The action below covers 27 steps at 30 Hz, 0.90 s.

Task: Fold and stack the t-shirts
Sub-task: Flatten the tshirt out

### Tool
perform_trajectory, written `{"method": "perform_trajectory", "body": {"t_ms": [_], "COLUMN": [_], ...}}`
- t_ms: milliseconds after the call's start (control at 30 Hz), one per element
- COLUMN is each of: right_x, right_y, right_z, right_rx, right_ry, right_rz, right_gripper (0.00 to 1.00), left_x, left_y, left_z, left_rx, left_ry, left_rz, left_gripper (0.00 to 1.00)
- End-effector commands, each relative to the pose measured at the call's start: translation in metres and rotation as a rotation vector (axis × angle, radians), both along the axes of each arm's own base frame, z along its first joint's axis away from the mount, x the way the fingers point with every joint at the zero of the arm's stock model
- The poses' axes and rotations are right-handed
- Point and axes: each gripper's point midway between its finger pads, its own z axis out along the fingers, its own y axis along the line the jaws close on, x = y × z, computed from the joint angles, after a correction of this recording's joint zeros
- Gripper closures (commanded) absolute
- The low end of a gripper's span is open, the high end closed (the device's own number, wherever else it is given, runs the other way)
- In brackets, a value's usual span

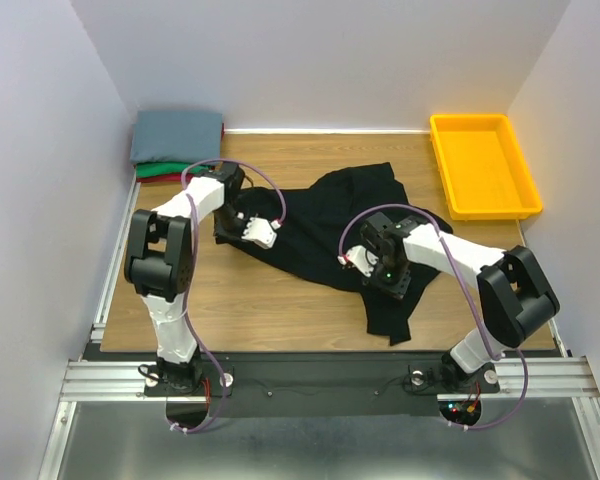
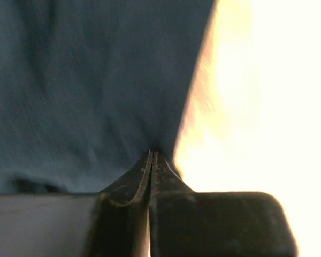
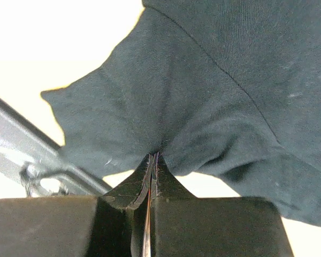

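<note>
Black t-shirt (image 1: 320, 225) in left pincer (image 2: 152, 155), right pincer (image 3: 154, 158)

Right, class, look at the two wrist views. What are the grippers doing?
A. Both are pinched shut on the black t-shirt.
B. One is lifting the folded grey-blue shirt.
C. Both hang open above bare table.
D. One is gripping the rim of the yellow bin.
A: the left gripper and the right gripper each have their jaws closed together on a puckered fold of the black t-shirt.
</note>
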Motion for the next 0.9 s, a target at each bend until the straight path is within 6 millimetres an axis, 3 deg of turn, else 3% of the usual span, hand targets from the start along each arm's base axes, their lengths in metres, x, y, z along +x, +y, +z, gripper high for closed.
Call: {"method": "perform_trajectory", "body": {"t_ms": [0, 100, 133, 267, 367, 400, 433, 467, 500, 533, 667, 867], "right_x": [0.000, 0.001, 0.002, 0.010, 0.009, 0.007, 0.006, 0.003, 0.002, 0.002, -0.005, -0.010], "right_y": [-0.003, -0.003, -0.004, -0.008, -0.012, -0.012, -0.009, -0.009, -0.006, -0.007, -0.007, -0.009], "right_z": [0.041, 0.064, 0.079, 0.104, 0.098, 0.095, 0.092, 0.086, 0.083, 0.081, 0.074, 0.072], "right_rx": [0.016, 0.027, 0.033, 0.025, 0.002, 0.001, 0.013, 0.008, 0.019, 0.017, 0.022, 0.028], "right_ry": [0.000, -0.007, -0.026, -0.098, -0.085, -0.070, -0.056, -0.029, -0.022, -0.019, 0.002, 0.007], "right_rz": [0.072, 0.128, 0.149, 0.157, 0.174, 0.174, 0.170, 0.161, 0.159, 0.156, 0.142, 0.131], "right_gripper": [0.99, 0.99, 0.99, 1.00, 1.00, 0.99, 0.99, 0.99, 0.99, 0.99, 0.99, 0.99], "left_x": [-0.052, -0.070, -0.080, -0.102, -0.094, -0.090, -0.085, -0.085, -0.082, -0.080, -0.074, -0.067], "left_y": [0.009, -0.001, -0.005, -0.006, -0.010, -0.013, -0.022, -0.029, -0.036, -0.043, -0.076, -0.113], "left_z": [0.052, 0.089, 0.106, 0.124, 0.126, 0.126, 0.127, 0.126, 0.126, 0.116, 0.092, 0.052], "left_rx": [-0.018, -0.095, -0.133, -0.178, -0.209, -0.218, -0.249, -0.262, -0.273, -0.267, -0.272, -0.240], "left_ry": [0.053, 0.010, -0.028, -0.106, -0.148, -0.153, -0.142, -0.129, -0.126, -0.097, -0.060, -0.001], "left_rz": [-0.008, 0.046, 0.067, 0.048, 0.070, 0.069, 0.059, 0.044, 0.023, 0.009, -0.092, -0.190], "left_gripper": [0.98, 1.00, 1.00, 1.00, 0.78, 0.64, 0.56, 0.44, 0.13, 0.08, 0.09, 0.18]}}
